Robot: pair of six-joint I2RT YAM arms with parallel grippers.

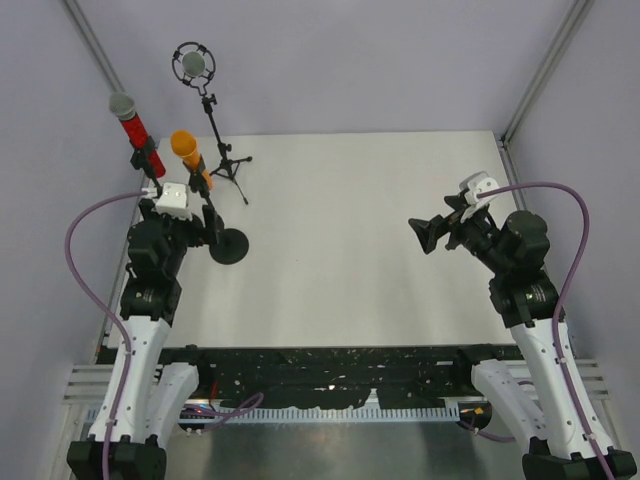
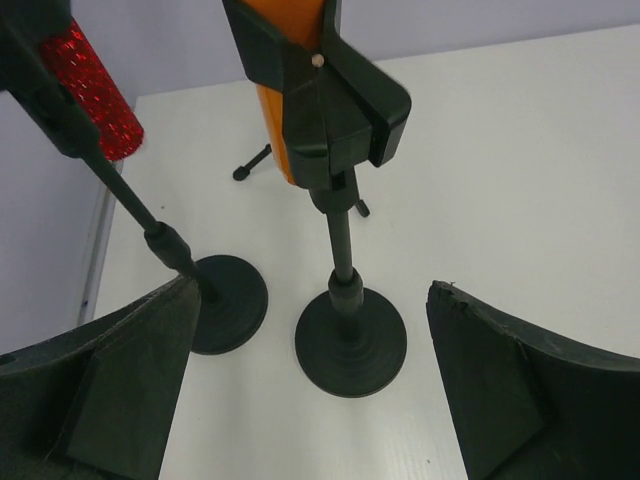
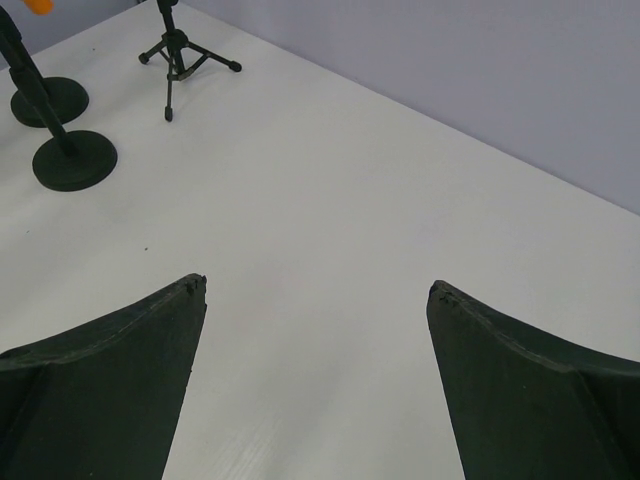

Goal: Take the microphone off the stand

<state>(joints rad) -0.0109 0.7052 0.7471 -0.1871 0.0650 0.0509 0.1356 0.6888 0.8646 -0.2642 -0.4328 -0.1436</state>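
Orange microphone (image 2: pixel 272 130) clamped in stand clip (image 2: pixel 335 100); left hand (image 2: pixel 312 290) open, lined up on it for grasp; right hand (image 3: pixel 316 285) open, parked clear.

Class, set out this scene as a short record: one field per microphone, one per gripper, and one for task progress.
red glittery microphone: clipped in leftmost black stand
orange microphone: clipped in middle black stand
grey shock-mounted microphone: on black tripod, at rear
left gripper: jaws open, facing the middle black stand
right gripper: jaws open, over bare white table
progress: no microphone removed yet
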